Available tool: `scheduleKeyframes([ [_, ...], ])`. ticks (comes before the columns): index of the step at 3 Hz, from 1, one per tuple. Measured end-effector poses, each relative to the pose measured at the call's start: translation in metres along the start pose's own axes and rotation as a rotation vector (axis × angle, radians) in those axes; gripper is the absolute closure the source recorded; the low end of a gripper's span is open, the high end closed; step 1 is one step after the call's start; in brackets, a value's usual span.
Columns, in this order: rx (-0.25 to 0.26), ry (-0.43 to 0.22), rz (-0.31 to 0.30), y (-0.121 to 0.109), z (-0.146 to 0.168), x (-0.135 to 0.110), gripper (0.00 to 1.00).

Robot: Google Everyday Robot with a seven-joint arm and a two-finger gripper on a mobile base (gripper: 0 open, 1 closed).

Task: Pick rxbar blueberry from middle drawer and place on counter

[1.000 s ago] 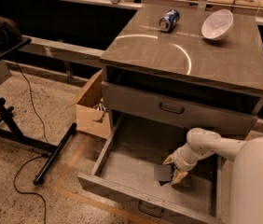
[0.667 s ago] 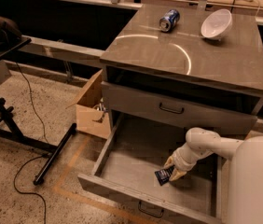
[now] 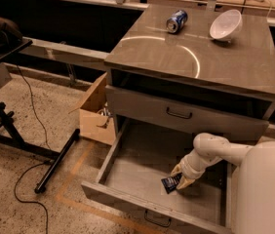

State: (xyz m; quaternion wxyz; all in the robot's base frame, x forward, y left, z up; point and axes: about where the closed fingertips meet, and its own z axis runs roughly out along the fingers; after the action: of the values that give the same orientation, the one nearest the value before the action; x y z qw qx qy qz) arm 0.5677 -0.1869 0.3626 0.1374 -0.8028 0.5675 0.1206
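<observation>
Nearest the camera, the middle drawer (image 3: 127, 172) is standing pulled fully out below the front edge of the desk (image 3: 176, 62), its low front wall and small handle (image 3: 157, 219) facing forward and most of its grey floor lying bare. The robot's pale arm (image 3: 210, 150) is reaching down into it from the right, under the desk's front right corner, and the claw (image 3: 178, 180) is hanging just above the drawer floor close to the front wall. It is pinching the rxbar blueberry (image 3: 169, 183) by one end, so the dark wrapper is sticking out to the left at a tilt; whether its lowest corner is touching the metal I cannot tell. Behind it, the upper drawer (image 3: 186, 115) is sitting closed beneath the desk's front edge. To the left of the desk's left edge a cardboard box (image 3: 94, 116) is sitting on the floor. Further back, the desk is carrying a blue soda can (image 3: 176, 21) lying on its side near the far edge and a white bowl (image 3: 225, 24) by the far right corner, both well apart from the front edge. As I judge it, the reaching and gripping are done, while the lifting clear of the drawer, the carrying up over the front edge and the setting down on the desk are all waiting to be done
</observation>
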Motion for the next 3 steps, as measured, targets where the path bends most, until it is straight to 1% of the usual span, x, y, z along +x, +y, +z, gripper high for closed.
scheduleKeyframes([
  [1,0.007,0.003,-0.001,0.001,-0.004,-0.002,1.0],
  [2,0.044,-0.001,-0.006,-0.001,-0.025,-0.011,1.0],
  [3,0.121,-0.009,0.006,0.002,-0.066,-0.02,1.0],
])
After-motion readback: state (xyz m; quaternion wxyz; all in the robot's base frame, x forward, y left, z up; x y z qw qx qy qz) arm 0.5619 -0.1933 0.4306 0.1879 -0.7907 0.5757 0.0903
